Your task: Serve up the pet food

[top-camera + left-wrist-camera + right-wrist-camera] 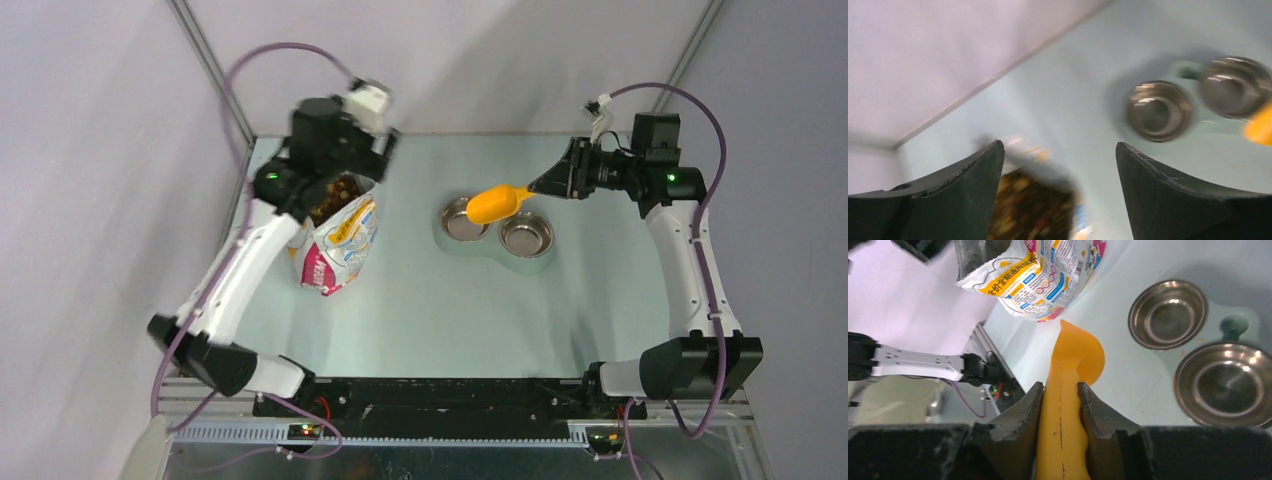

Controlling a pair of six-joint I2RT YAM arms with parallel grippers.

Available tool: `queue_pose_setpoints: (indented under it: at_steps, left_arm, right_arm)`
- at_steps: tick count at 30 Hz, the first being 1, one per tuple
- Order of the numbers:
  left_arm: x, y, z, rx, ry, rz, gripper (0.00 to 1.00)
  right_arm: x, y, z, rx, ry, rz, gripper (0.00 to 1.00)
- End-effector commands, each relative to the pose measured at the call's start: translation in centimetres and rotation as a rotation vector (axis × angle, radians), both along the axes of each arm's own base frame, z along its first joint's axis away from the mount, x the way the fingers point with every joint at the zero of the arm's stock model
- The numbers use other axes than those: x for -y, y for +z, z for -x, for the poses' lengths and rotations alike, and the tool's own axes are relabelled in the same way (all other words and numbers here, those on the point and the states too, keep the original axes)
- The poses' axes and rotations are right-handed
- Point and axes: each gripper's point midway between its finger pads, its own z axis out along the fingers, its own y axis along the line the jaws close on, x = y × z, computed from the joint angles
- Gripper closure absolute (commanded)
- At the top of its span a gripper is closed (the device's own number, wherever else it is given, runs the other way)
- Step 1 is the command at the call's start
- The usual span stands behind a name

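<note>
The pet food (335,196) is brown kibble showing in the open mouth of the white printed bag (342,245) at the table's left; it appears blurred in the left wrist view (1033,210). My left gripper (1058,150) is open, moving fast, high up to the right of the bag mouth and touching nothing. My right gripper (1060,386) is shut on the handle of the yellow scoop (1075,352). The scoop (497,203) hangs over the right edge of the left steel bowl (460,222), beside the right bowl (526,236). Both bowls look empty (1168,314) (1228,385).
The two bowls sit in one pale holder (490,240) at the table's middle back. The bag (1043,275) lies left of the bowls. Grey walls close the back and sides. A black rail (450,395) runs along the near edge.
</note>
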Motion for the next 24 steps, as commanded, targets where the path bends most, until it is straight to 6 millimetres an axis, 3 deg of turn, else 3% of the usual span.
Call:
queue_pose_setpoints:
  at_steps: [1, 2, 4, 7, 12, 16, 18, 24]
  left_arm:
    - [-12.1, 3.2, 0.9, 0.030, 0.402, -0.085, 0.11]
    - [-14.2, 2.3, 1.1, -0.013, 0.454, -0.097, 0.10]
    - [-16.5, 0.6, 1.3, -0.088, 0.506, -0.081, 0.10]
    - [-17.0, -1.3, 1.4, -0.179, 0.478, -0.035, 0.10]
    - [-17.6, -3.9, 1.4, -0.264, 0.458, -0.102, 0.14]
    - [-20.5, -5.1, 0.9, -0.270, 0.581, -0.216, 0.22]
    - [-21.3, -5.0, 0.7, -0.258, 0.611, -0.228, 0.27]
    - [-20.1, -5.3, 0.7, -0.278, 0.552, -0.177, 0.68]
  right_arm:
    - [-0.8, 2.6, -0.7, 0.231, 0.016, 0.167, 1.00]
    - [-0.9, 3.3, -1.4, 0.275, 0.005, 0.194, 1.00]
    - [-2.3, 4.4, -1.8, 0.328, 0.024, 0.210, 1.00]
    - [-3.8, 5.7, -2.6, 0.375, 0.045, 0.214, 1.00]
    - [-6.9, 8.4, -4.2, 0.435, 0.064, 0.199, 1.00]
    - [-9.6, 9.4, -4.1, 0.453, 0.051, 0.211, 1.00]
    - [-11.0, 9.4, -3.7, 0.455, 0.053, 0.223, 1.00]
    - [-15.2, 9.3, -4.2, 0.455, 0.021, 0.232, 1.00]
